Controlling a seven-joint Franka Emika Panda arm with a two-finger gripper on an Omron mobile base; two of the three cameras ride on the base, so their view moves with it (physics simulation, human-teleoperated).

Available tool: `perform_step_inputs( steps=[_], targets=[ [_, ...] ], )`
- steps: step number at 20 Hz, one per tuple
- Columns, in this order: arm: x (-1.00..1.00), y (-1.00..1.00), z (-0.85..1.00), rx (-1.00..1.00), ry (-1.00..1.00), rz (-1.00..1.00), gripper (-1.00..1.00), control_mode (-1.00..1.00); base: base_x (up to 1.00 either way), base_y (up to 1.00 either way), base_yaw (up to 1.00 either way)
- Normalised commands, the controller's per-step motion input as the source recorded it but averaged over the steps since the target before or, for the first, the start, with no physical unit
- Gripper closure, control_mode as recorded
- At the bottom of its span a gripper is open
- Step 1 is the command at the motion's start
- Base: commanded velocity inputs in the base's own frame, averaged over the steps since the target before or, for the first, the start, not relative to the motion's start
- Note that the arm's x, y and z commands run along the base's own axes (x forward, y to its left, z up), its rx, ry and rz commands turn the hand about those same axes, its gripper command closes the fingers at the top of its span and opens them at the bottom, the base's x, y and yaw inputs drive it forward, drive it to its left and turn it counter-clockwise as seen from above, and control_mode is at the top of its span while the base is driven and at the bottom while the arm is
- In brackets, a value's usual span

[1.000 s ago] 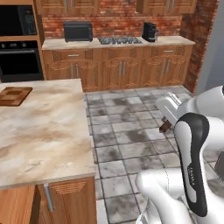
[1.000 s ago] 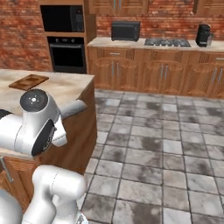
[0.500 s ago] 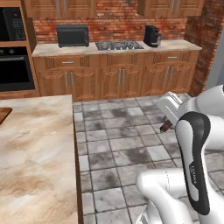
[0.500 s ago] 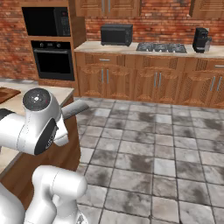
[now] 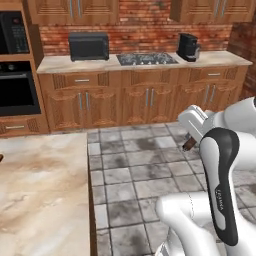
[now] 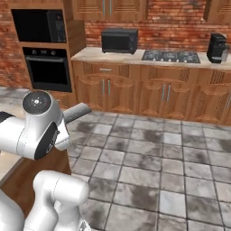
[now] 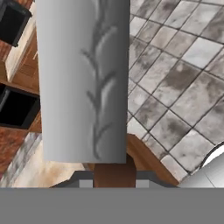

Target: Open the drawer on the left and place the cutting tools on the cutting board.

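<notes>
Cutting tool is in your gripper, jaws clenched on its brown handle, with the wide grey blade sticking straight out ahead of the hand. In the left base view you can spot the gripper up in the air over the tiled floor, well right of the marble island. From the right side the blade pokes out past the arm toward the floor. The board is on the marble island, just a sliver of it showing at the far left edge of the left base view.

Bench top is smooth veined marble; cabinets are reddish wood; floor is mottled grey stone tile.
</notes>
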Motion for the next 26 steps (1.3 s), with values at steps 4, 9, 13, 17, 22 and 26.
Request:
perform_step_inputs(
  steps=[4, 9, 13, 17, 22, 26],
  targets=[
    [0.0, 0.0, 0.0, 0.0, 0.0, 0.0, 1.0, 1.0, 1.0, -0.13, 0.17],
    [0.0, 0.0, 0.0, 0.0, 0.0, 0.0, 1.0, 1.0, 1.0, -0.38, 0.18],
    [0.0, 0.0, 0.0, 0.0, 0.0, 0.0, 1.0, 1.0, 1.0, -0.61, 0.27],
    [0.0, 0.0, 0.0, 0.0, 0.0, 0.0, 1.0, 1.0, 0.98, -0.69, 0.39],
    [0.0, 0.0, 0.0, 0.0, 0.0, 0.0, 1.0, 1.0, 0.74, -0.47, 0.59],
    [0.0, 0.0, 0.0, 0.0, 0.0, 0.0, 1.0, 1.0, 0.65, -0.37, 0.65]
  ],
)
